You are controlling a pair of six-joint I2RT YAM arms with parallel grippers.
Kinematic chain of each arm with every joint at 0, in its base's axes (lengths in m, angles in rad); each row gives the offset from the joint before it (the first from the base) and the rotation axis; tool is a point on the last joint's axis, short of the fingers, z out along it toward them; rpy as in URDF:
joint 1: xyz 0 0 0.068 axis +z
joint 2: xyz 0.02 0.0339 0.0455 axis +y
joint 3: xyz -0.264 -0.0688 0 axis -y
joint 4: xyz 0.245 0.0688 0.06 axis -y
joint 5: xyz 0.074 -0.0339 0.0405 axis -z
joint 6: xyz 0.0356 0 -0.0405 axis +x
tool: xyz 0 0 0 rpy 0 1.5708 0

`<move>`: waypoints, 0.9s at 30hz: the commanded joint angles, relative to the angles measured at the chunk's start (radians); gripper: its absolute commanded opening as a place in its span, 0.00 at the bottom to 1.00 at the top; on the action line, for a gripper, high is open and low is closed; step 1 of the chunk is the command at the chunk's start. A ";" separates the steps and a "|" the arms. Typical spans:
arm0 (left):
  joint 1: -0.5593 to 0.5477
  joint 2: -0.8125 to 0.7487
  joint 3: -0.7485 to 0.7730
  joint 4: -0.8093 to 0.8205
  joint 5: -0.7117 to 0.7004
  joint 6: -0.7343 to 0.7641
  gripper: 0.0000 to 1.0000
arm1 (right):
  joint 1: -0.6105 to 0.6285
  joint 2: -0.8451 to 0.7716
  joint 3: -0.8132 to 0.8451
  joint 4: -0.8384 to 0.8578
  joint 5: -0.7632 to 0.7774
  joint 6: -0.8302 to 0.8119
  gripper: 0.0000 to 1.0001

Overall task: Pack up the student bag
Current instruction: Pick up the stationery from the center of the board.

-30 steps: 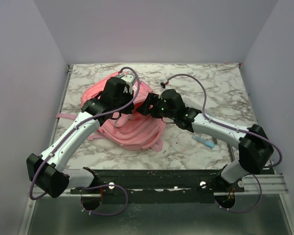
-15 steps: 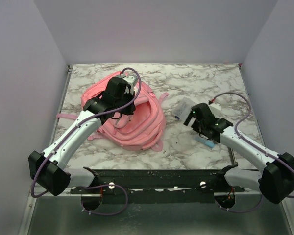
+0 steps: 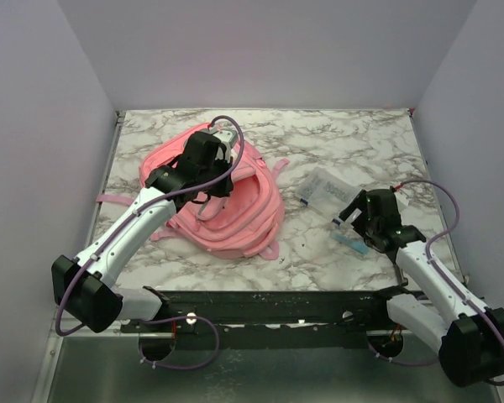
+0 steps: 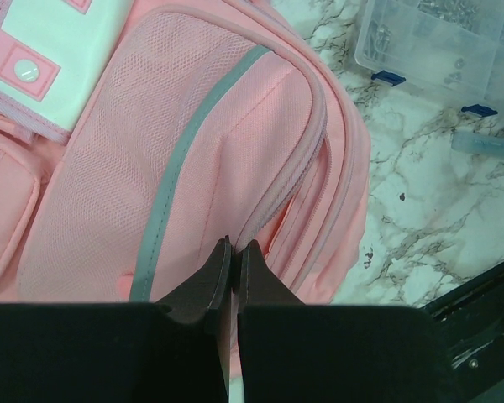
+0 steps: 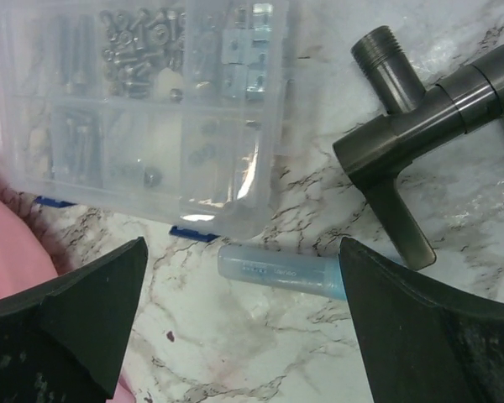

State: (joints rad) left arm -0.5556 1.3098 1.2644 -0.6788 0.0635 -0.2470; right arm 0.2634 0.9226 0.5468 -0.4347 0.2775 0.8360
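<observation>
The student bag (image 3: 235, 210) lies front-up on the left-centre of the marble worktop (image 3: 361, 143). The left gripper (image 4: 232, 248) is pressed together, with its tips at the bag's zipper seam. The right gripper (image 5: 244, 252) is spread wide above a blue tube (image 5: 277, 273), beside a clear screw organizer box (image 5: 151, 109) and a grey metal valve fitting (image 5: 403, 151).

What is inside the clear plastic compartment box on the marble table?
Through the top of the clear plastic compartment box, divided cells hold small metal screws, shiny metal brackets and a few dark round bits. Glare and blur hide the rest.
</observation>
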 commanded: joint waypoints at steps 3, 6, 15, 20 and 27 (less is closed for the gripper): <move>0.002 -0.016 0.041 0.039 0.025 -0.022 0.00 | -0.181 0.111 -0.035 0.090 -0.231 -0.034 1.00; 0.002 -0.020 0.043 0.037 0.046 -0.026 0.00 | -0.193 0.140 -0.061 0.098 -0.271 -0.011 1.00; 0.002 -0.025 0.043 0.038 0.074 -0.036 0.00 | -0.194 0.106 -0.144 0.048 -0.423 0.028 0.97; 0.003 -0.013 0.048 0.036 0.053 -0.027 0.00 | -0.184 0.023 -0.161 -0.008 -0.505 0.042 0.94; 0.004 -0.003 0.047 0.035 0.057 -0.029 0.00 | -0.106 0.015 -0.168 -0.025 -0.469 0.052 0.91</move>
State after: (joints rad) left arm -0.5526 1.3102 1.2655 -0.6827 0.0788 -0.2501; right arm 0.1051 0.9390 0.3889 -0.4084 -0.1818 0.8730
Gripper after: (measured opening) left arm 0.027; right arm 0.917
